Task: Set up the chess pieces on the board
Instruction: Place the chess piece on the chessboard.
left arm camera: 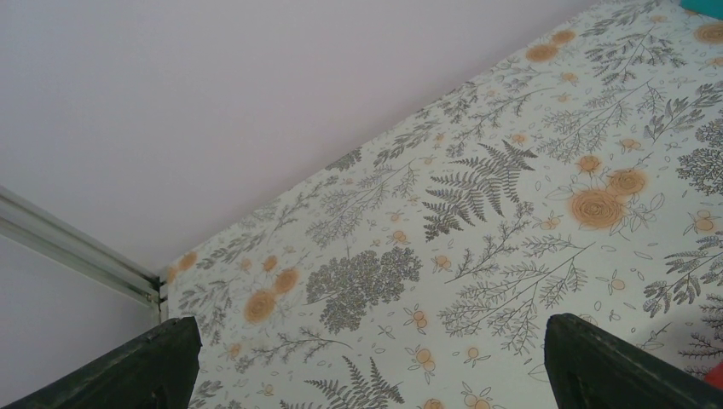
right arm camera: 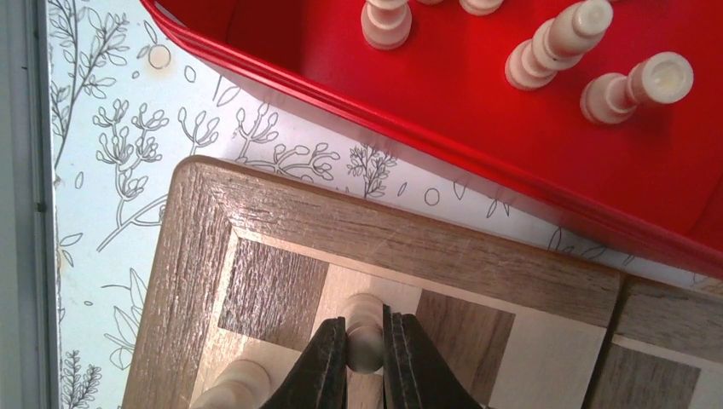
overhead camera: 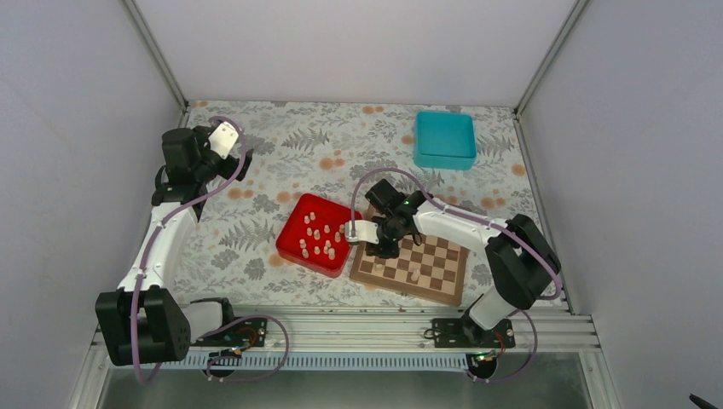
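Grip | right claw [right arm camera: 365, 342] clamps chess piece [right arm camera: 364, 308] | left claw [left arm camera: 375, 368] spread wide

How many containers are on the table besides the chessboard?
2: a red tray just left of the board, holding pale pieces, and a teal box at the far right of the table. None seems hidden.

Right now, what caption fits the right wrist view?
Right gripper holds a chess piece over the board, beside the red tray.
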Controlling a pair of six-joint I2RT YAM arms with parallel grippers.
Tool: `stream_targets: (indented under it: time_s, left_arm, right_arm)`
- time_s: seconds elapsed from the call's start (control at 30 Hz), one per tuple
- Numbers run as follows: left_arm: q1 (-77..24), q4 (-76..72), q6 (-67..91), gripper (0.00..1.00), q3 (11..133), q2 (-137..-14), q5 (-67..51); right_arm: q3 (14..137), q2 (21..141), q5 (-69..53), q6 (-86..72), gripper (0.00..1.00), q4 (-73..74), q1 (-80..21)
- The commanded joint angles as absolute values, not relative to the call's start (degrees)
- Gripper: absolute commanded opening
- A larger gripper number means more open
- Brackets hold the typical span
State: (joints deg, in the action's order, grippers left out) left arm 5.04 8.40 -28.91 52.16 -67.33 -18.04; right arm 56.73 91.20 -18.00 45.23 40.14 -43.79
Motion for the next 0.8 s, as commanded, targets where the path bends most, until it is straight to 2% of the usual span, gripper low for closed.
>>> stream_targets:
  time_s: [0.0,0.23,0.3,0.37,0.47,0.6,0.77]
  left_arm:
    - [5.4,7.4,-28.5,1.00,52.6,-67.2,-18.4]
    - [5.4,7.6,-28.5,1.00,52.6,-67.2,-18.4]
    - [5.4,7.6,-28.5,1.00,52.6,-67.2,-18.4]
    - [5.4,7.6,-28.6,1.00,52.6,-67.2,-18.4]
    - [5.3,7.5,-28.6,1.00,52.6,-67.3,-18.4]
    - [5.4,7.2,-28.5,1.00,52.2,-67.2,-18.3]
    - [5.4,7.0,-28.6,1.00,52.4,-67.3,-18.5]
  right_arm:
    - [56.1,92.2,-19.6,46.3,0.06,39.9,-43.7]
    - [56.2,92.0,-18.9,46.6,0.11,39.7,-43.7]
    - [56.6,91.8,-18.9,47.0,0.17,40.6,-43.7]
    - [57.1,91.1,-18.9,47.2,0.28,41.4,-43.7]
    - [58.9,89.4,-18.7,47.2,0.34,42.6,-43.7]
    - [64.2,88.1,-19.5,47.0,0.37,45.2,-43.9]
    - [73.6,92.1,-17.1,46.4,0.38,47.3,-47.2]
